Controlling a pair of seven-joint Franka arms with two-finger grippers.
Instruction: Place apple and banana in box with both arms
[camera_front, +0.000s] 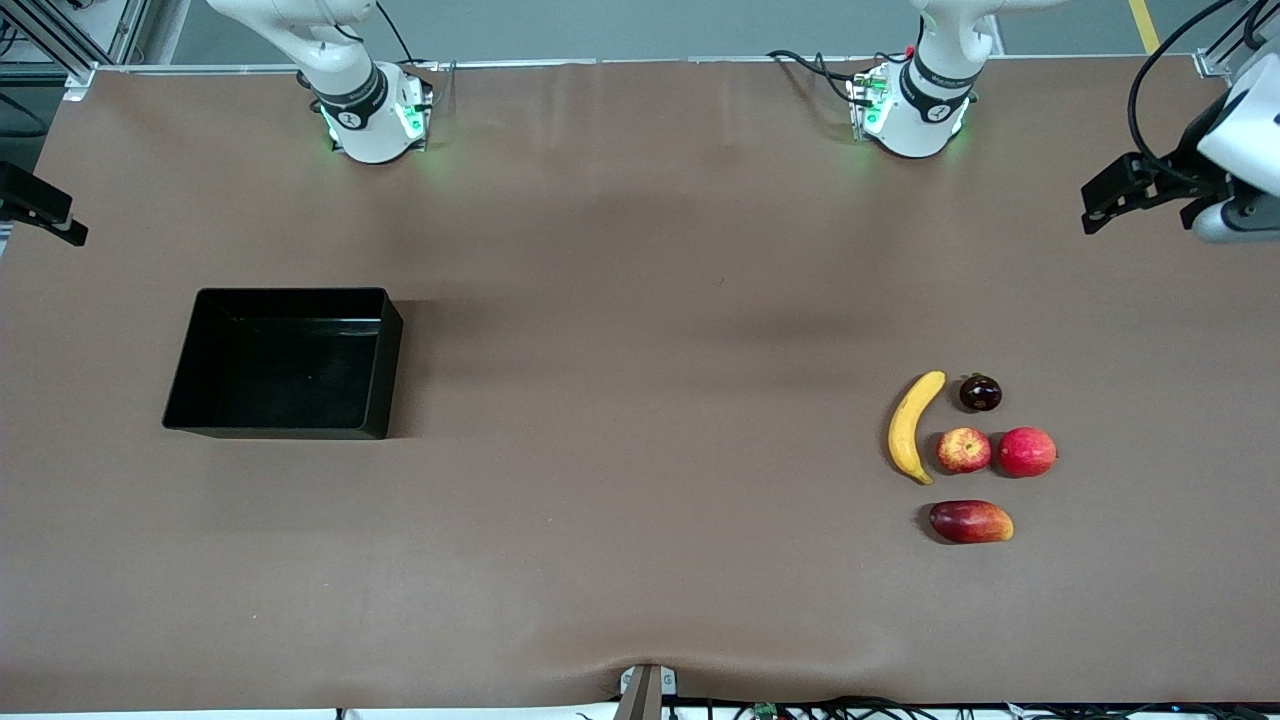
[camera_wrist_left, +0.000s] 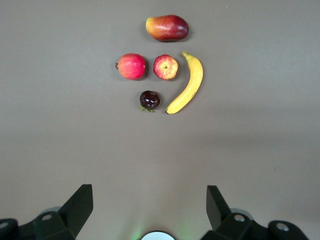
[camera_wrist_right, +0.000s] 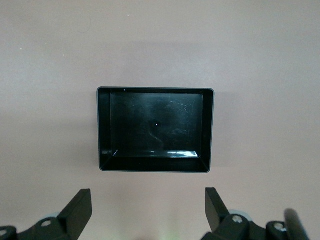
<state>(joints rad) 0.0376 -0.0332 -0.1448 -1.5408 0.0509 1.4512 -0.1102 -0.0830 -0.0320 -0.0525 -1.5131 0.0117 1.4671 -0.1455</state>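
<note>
Two grippers: both up high, both spread wide, nothing held.
Left gripper (camera_wrist_left: 150, 210): fingers well apart, up over bare table at the left arm's end, fruit cluster in its wrist view.
Right gripper (camera_wrist_right: 148, 210): fingers equally wide apart, up over the table at the right arm's end, looking down on the box.
Arms: left moving, right waiting.
Box (camera_front: 200, 345): glossy black, upright walls, resting flat on the brown table (camera_front: 640, 400) toward the right arm's end; no fruit inside, only bare shiny floor with glints of light.
Banana (camera_front: 910, 428): lying on the table toward the left arm's end, well apart from the box, curved around the apple's side.
Apple (camera_front: 963, 450): mottled red and yellow, just beside the banana, between it and the red fruit.
Red fruit (camera_front: 1027, 452): round, bright red, just beside the apple, on the side away from the banana.
Dark fruit (camera_front: 980, 393): small, near-black, farther from the front camera than the apple, close to the banana's tip.
Mango (camera_front: 971, 522): red and orange, lying lengthwise, nearer to the front camera than the apple.
</note>
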